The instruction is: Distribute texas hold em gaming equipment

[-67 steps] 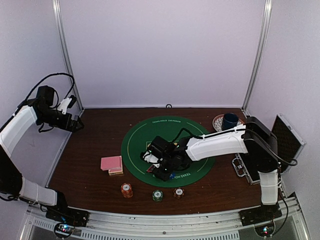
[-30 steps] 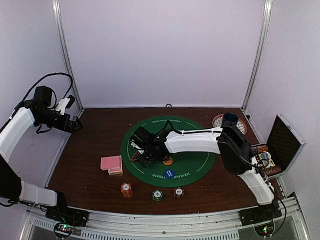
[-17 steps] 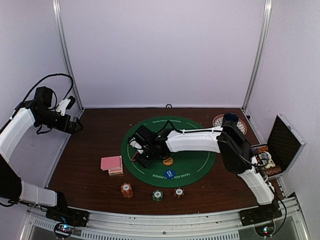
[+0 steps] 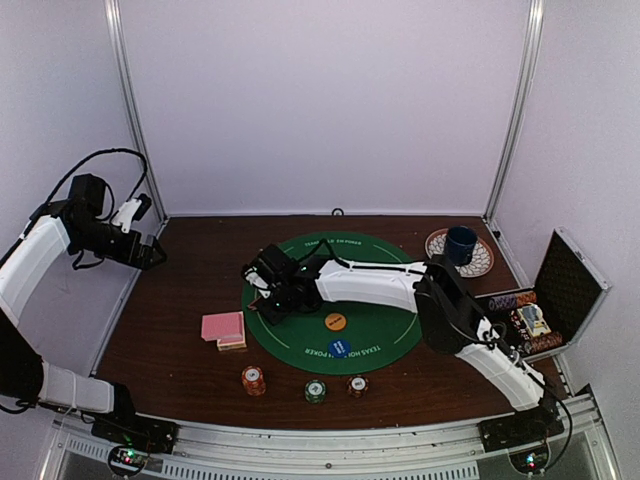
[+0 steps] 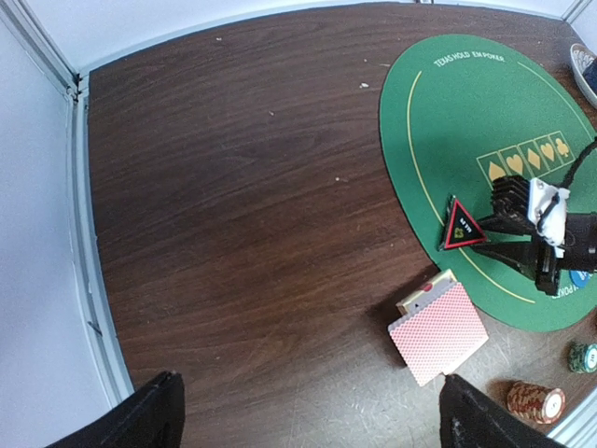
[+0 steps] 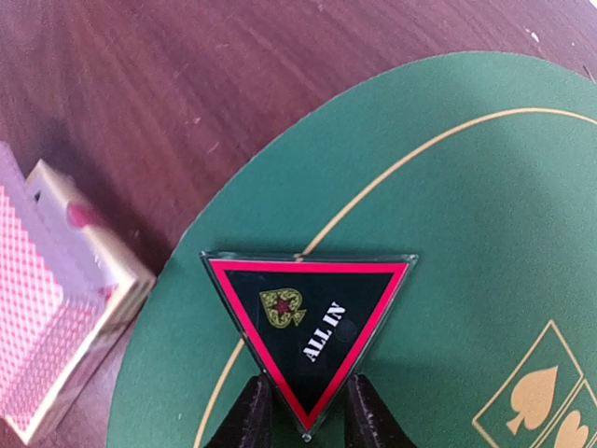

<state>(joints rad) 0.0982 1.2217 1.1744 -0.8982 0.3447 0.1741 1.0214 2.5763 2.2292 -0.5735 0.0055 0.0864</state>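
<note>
A red-edged black triangle marker (image 6: 308,313) reading "ALL IN" sits at the left edge of the green mat (image 4: 385,300). My right gripper (image 6: 306,418) is shut on its near tip. It also shows in the left wrist view (image 5: 462,226). The pink-backed cards (image 4: 224,329) lie on the wood left of the mat. Three chip stacks (image 4: 253,380), (image 4: 315,390), (image 4: 358,384) stand in front. An orange button (image 4: 336,322) and a blue button (image 4: 339,348) lie on the mat. My left gripper (image 5: 312,415) is open and empty, raised at the far left.
A blue mug (image 4: 461,243) on a patterned plate (image 4: 437,247) stands at the back right. An open silver-edged black case (image 4: 565,275) holding more chips lies at the right edge. Metal frame posts stand at the back corners.
My right gripper has carried the triangle marker from the mat's front middle to its left edge, uncovering the two buttons. The left arm has not moved.
</note>
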